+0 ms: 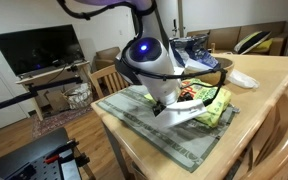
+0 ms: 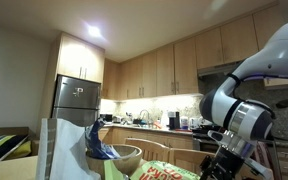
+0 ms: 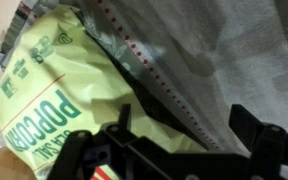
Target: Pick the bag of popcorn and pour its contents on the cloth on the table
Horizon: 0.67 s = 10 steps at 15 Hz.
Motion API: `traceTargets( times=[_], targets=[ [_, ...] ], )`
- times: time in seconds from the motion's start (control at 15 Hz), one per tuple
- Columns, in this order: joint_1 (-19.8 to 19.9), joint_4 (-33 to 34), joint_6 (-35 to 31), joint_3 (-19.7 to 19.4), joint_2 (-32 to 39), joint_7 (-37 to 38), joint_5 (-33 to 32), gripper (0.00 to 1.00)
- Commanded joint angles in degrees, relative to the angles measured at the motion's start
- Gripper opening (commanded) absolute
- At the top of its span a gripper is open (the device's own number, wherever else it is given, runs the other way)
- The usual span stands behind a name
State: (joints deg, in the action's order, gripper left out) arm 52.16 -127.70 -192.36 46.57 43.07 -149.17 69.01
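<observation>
Bag (image 1: pixel 212 106) lies flat on the cloth (image 1: pixel 164 140) spread over the surface (image 1: pixel 274 85), green face and red lettering turned up, as the arm (image 1: pixel 146 55) bends over it from above. The fingers (image 3: pixel 252 128) stand spread wide and hold nothing. They are poised low over the place where the bag's edge meets the cloth, and whether they touch the film cannot be told. In both exterior views the wrist pitches steeply down with the forearm curling in over the surface, so the approach is near vertical onto a thing with little height to bite. That is the likely trouble. Closing on a flat, crinkly bag, the fingers may skate off the slick film. They may also catch a fold of cloth along with it and drag the cloth askew once the arm lifts. A pinch placed badly along the bag could leave it hanging shut or swinging, so that a tilt sends the pour past the cloth onto bare wood. No grasp is made and nothing is poured yet.
</observation>
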Motion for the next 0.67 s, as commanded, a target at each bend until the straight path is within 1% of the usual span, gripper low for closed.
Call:
traceTargets(
  times=[0.0,0.13,0.27,0.33,0.4,0.53,0.6],
  targets=[
    [-0.14,-2.41,-4.37,0.68,-0.18,0.00,-0.08,1.00],
    [1.06,-3.69,-6.31,1.62,-0.66,0.06,-0.16,1.00],
    [4.13,-5.04,-8.05,4.26,-1.35,0.66,-1.38,1.00],
    [3.12,-5.53,-5.61,2.53,-4.20,1.93,-1.54,1.00],
    [4.57,-5.53,-5.78,3.80,-4.15,2.05,-2.35,1.00],
    [5.64,-5.27,-5.75,4.29,-5.35,3.32,-4.02,1.00],
    [6.82,-5.22,-5.74,5.28,-5.13,3.59,-5.11,1.00]
  ],
)
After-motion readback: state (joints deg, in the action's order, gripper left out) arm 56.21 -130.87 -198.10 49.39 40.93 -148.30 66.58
